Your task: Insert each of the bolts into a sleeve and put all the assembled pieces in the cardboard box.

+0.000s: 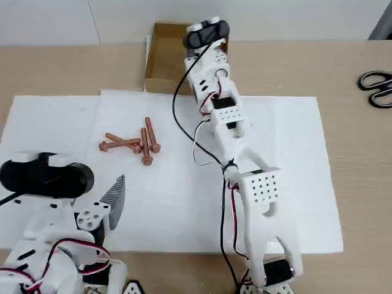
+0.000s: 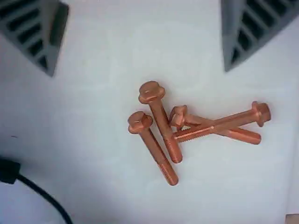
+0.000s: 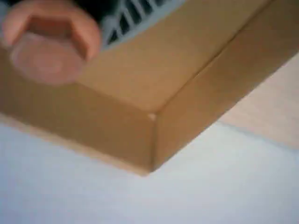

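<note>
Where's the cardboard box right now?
In the high view the cardboard box sits on the far side of the table, at the far edge of the white sheet, beyond the bolts, with the right arm stretched over it.

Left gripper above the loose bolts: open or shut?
Open. In the left wrist view the left gripper has its fingers wide apart, and the four bolts lie untouched on the white sheet beneath.

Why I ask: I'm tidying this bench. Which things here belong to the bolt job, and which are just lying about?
For the job:
copper bolts, four, loose in a heap
cardboard box
copper hex-headed piece, close before the right wrist camera, by the box

Lying about:
scissors, at the table's right edge
white mat, under the bolts
</note>
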You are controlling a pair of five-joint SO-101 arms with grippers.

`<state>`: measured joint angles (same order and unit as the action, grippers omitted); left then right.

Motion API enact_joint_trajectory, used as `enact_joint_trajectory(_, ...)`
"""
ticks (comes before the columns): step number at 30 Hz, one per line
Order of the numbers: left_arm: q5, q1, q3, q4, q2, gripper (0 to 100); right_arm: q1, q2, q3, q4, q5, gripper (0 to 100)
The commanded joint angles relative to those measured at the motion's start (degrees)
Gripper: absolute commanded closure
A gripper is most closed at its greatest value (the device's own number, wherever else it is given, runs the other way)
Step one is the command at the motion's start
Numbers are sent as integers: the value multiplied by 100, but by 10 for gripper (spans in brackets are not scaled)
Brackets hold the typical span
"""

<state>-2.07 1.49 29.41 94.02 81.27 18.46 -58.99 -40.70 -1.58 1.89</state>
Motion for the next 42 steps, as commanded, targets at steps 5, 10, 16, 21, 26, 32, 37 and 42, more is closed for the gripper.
enact_joint_trajectory(5,18,62,4,-53,-9,782,75,-233,-527,-154,818,853)
enact_joint_trajectory(10,18,62,-4,-53,-9,782,75,-277,-536,-154,1037,832)
enact_joint_trajectory(16,18,62,-4,-53,0,782,31,-268,-1143,286,1037,832)
enact_joint_trajectory(21,18,62,-4,-53,26,782,-154,-259,-2505,1710,1029,832)
enact_joint_trajectory(26,-9,62,-4,-53,26,782,-251,-268,-4809,4075,1011,832)
enact_joint_trajectory(32,-18,62,-22,-44,35,782,-462,-127,-5591,5991,993,832)
enact_joint_trajectory(37,-18,62,-22,-35,35,782,-611,725,-5574,7758,993,832)
enact_joint_trajectory(42,-18,62,-22,-35,35,782,-602,1604,-5565,9569,993,832)
